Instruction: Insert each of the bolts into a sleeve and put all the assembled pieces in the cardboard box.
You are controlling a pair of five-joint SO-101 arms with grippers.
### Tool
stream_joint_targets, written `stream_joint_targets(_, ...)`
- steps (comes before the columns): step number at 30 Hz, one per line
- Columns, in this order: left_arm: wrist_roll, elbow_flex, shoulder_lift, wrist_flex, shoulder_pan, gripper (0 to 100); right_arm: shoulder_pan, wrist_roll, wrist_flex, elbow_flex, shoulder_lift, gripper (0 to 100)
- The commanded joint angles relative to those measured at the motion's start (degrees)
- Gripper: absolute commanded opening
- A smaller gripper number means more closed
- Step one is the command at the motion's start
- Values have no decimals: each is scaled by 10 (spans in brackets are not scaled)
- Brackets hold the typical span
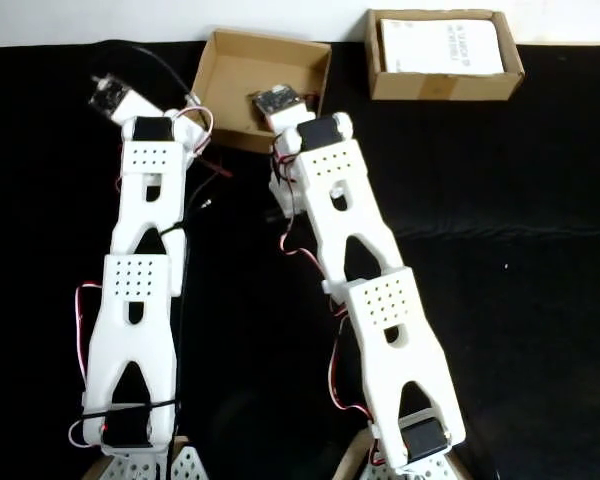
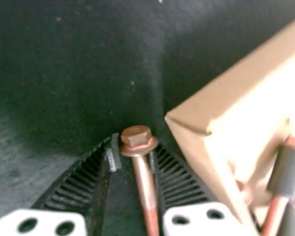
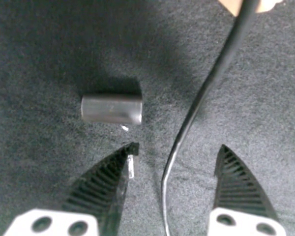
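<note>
The brown open-topped cardboard box sits toward 12 o'clock on the black cloth-covered table. The left wrist view shows at least one finished piece already inside it, a copper-coloured bolt pushed through a dark grey sleeve; how many more lie there cannot be told. The left gripper, out at the box's 7 o'clock corner, is clamped narrowly on a bare copper-coloured hex-head bolt, gripping the shank just under the flanged head, so this bolt has no sleeve yet. The right gripper is spread wide and holds nothing. It is low over the cloth with a loose short grey metal sleeve lying on its side just beyond its fingertips, and a thin black cable runs between its jaws. By this reading the task is partly done: this sleeve has to be picked up, joined to the held bolt and dropped in the box.
</note>
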Motion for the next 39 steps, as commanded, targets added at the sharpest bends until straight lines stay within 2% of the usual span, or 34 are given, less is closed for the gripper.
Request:
stream_joint_targets(1,-86,-20,-7,47,8,18,6,6,3,-25,-26,242)
stream_joint_targets(6,-229,-92,-36,178,7,14,10,6,6,-26,-32,242)
stream_joint_targets(8,-311,-112,-45,217,9,14,15,6,6,-27,-42,242)
stream_joint_targets(13,-556,-87,-64,242,17,13,24,6,7,-21,-82,242)
stream_joint_targets(15,-610,-33,-86,242,18,13,24,6,7,-21,-104,241)
stream_joint_targets(18,-640,86,-138,243,26,9,26,10,7,-19,-128,241)
stream_joint_targets(20,-667,178,-186,241,36,9,31,49,7,-19,-140,234)
stream_joint_targets(24,-673,325,-292,233,39,9,44,196,7,-18,-165,166)
stream_joint_targets(26,-673,380,-340,200,31,9,47,271,7,-18,-168,116)
stream_joint_targets(28,-673,442,-383,156,23,9,48,326,7,-18,-170,80)
stream_joint_targets(31,-642,591,-435,67,25,9,47,343,7,-18,-172,108)
stream_joint_targets(35,-593,836,-526,-128,20,8,35,343,9,6,-174,171)
stream_joint_targets(39,-529,953,-643,-276,-62,8,22,344,7,95,-200,173)
